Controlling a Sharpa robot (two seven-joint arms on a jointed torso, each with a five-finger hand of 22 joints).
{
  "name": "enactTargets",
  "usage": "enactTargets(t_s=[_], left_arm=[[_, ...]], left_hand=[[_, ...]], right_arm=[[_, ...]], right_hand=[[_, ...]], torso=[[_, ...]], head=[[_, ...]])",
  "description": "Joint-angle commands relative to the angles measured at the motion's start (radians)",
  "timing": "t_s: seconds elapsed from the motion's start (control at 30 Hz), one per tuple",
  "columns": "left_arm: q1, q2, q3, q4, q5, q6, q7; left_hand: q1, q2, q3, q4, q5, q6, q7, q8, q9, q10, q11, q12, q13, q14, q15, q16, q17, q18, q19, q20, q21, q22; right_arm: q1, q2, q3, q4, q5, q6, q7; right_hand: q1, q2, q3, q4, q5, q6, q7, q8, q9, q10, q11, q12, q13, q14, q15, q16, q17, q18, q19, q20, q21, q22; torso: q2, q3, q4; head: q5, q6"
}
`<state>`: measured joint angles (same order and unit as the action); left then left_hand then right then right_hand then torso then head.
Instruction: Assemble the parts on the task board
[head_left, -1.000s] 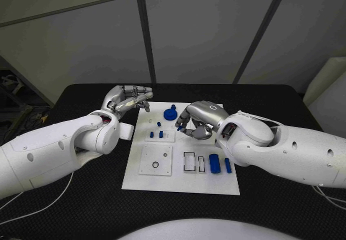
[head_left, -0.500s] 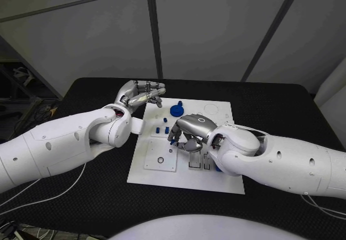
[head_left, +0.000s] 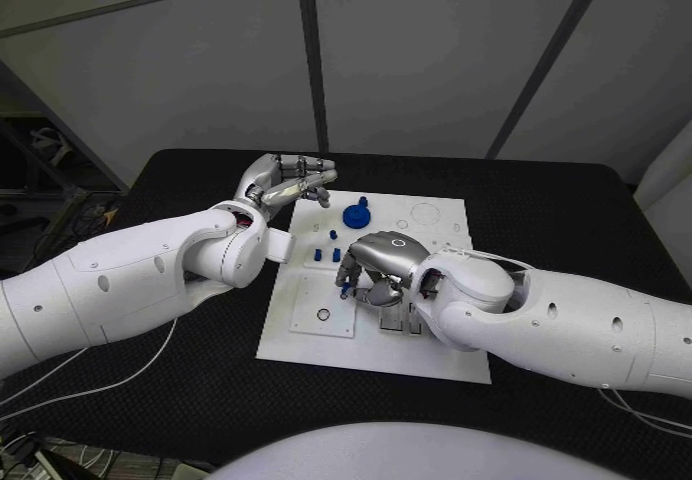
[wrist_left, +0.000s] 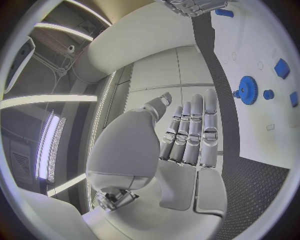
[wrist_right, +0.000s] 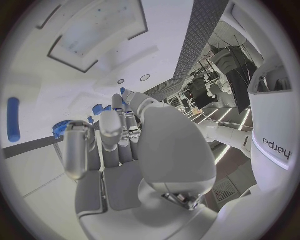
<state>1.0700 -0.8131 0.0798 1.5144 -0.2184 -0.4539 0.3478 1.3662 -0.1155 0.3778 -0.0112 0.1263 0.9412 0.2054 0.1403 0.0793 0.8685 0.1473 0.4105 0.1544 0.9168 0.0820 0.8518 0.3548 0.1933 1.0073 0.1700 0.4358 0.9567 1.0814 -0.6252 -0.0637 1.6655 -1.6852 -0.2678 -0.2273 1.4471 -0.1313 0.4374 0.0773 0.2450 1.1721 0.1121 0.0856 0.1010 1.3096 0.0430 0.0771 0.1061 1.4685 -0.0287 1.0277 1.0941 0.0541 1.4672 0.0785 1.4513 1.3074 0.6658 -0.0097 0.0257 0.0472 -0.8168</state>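
Note:
The white task board (head_left: 433, 215) lies mid-table. A blue gear (head_left: 356, 213) stands near its far edge, with three small blue parts (head_left: 333, 236) just in front of it. My right hand (head_left: 378, 265) hovers over the board's middle with its fingers bent down, and it holds a small blue peg. A bit of blue (head_left: 343, 283) shows by its fingertips. Beyond that hand the right wrist view shows a blue cylinder (wrist_right: 14, 120) and the gear (wrist_right: 60, 128). My left hand (head_left: 289, 180) is raised past the board's far left corner, fingers straight and empty (wrist_left: 190, 135).
A square inset plate (head_left: 320, 300) with a small ring sits on the board's near left part. My right forearm (head_left: 577, 320) covers the board's near right part. Black tabletop (head_left: 548, 210) surrounds the board.
The camera has shifted. My right hand has come nearer over the board's middle and now hides the cylinders. The left hand stays raised by the far left corner.

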Motion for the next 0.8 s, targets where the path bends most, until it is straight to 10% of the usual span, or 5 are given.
enactTargets(t_s=[0.03, 0.8], left_arm=[[0.001, -0.001, 0.001, 0.001, 0.002, 0.012, 0.006], [0.001, 0.002, 0.001, 0.004, 0.002, 0.016, 0.005]], left_hand=[[0.005, 0.008, 0.0, -0.006, -0.001, -0.008, -0.001, 0.006, -0.001, -0.009, 0.003, 0.007, -0.001, -0.007, -0.002, -0.007, -0.002, -0.014, -0.008, 0.001, -0.007, -0.002], [0.004, 0.009, -0.002, -0.006, -0.001, -0.012, 0.001, 0.008, -0.002, -0.014, 0.004, 0.011, -0.002, -0.011, 0.0, -0.01, -0.005, -0.014, -0.01, 0.002, -0.009, -0.004]], right_arm=[[0.0, 0.002, 0.0, 0.002, -0.014, 0.035, -0.005], [-0.006, 0.021, -0.001, -0.023, -0.028, 0.055, -0.013]], right_hand=[[-0.008, 0.0, -0.005, -0.004, -0.003, 0.003, 0.007, 0.007, 0.001, 0.005, 0.004, -0.006, 0.001, 0.038, -0.005, 0.002, 0.0, -0.008, 0.002, -0.006, 0.005, 0.067], [-0.008, 0.0, -0.005, -0.004, -0.003, 0.003, 0.007, 0.006, 0.001, 0.005, 0.003, -0.007, 0.001, 0.038, -0.005, 0.003, 0.001, -0.008, 0.002, -0.006, 0.005, 0.067]], torso=[[0.0, -0.0001, 0.0005], [0.001, 0.0004, 0.0002]], head=[[0.001, -0.003], [0.009, -0.012]])
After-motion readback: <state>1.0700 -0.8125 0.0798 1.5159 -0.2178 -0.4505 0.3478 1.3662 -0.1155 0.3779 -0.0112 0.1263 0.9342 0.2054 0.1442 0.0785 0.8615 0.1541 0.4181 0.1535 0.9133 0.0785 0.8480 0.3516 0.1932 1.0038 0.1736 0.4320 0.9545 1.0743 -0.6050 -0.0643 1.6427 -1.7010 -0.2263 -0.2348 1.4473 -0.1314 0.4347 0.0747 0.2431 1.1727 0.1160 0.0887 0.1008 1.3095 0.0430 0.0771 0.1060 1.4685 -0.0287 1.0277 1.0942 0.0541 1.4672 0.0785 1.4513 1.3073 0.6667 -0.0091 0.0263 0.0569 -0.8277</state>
